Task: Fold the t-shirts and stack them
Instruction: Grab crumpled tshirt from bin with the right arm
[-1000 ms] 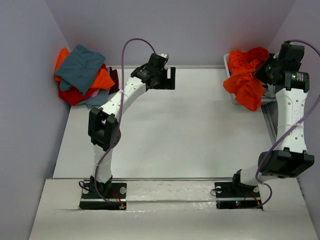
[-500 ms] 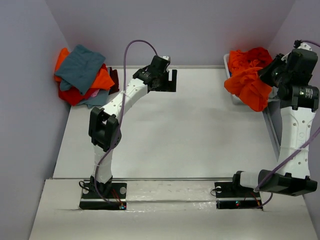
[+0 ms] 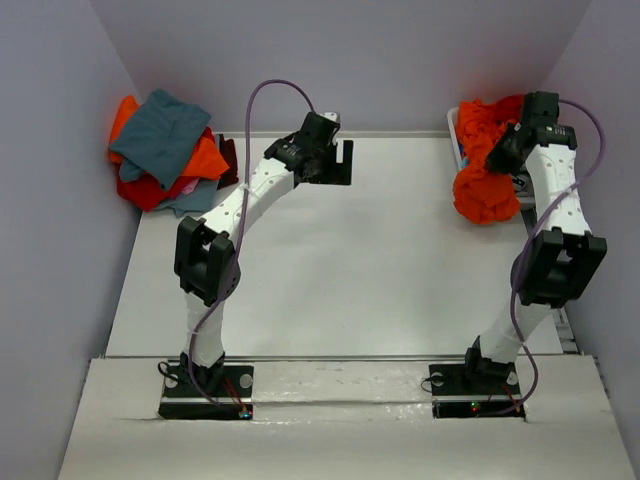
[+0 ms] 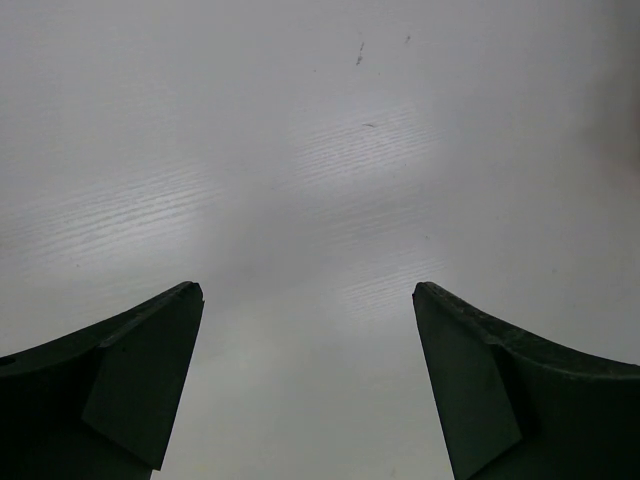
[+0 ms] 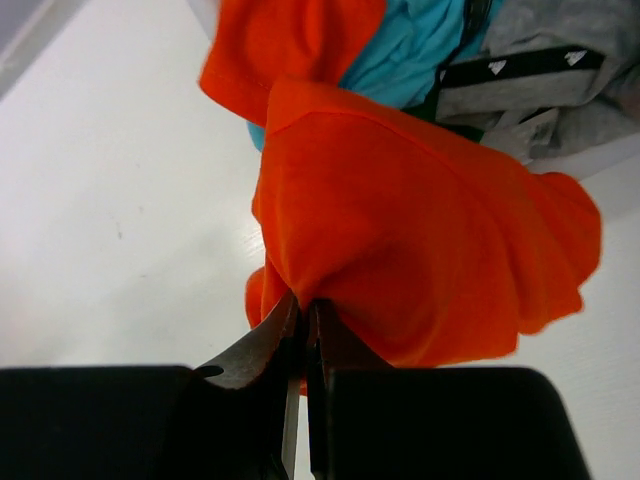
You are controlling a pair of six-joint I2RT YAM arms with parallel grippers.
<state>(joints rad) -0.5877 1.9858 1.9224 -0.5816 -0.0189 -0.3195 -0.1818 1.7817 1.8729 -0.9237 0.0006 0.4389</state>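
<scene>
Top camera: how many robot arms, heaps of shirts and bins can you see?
Robot arms: 2, left arm and right arm
Heaps of t-shirts: 2, left heap and right heap, including the orange t-shirt
White bin: 1
Total: 5

right arm (image 3: 555, 200): elbow swung far, wrist moved left | orange t-shirt (image 3: 480, 195): carried slightly left, bunched tighter

The right claw (image 5: 303, 306) pinched a fold of the orange t-shirt (image 5: 420, 250) bunched at its tips. A turquoise shirt (image 5: 410, 50) lay farther ahead.
</scene>
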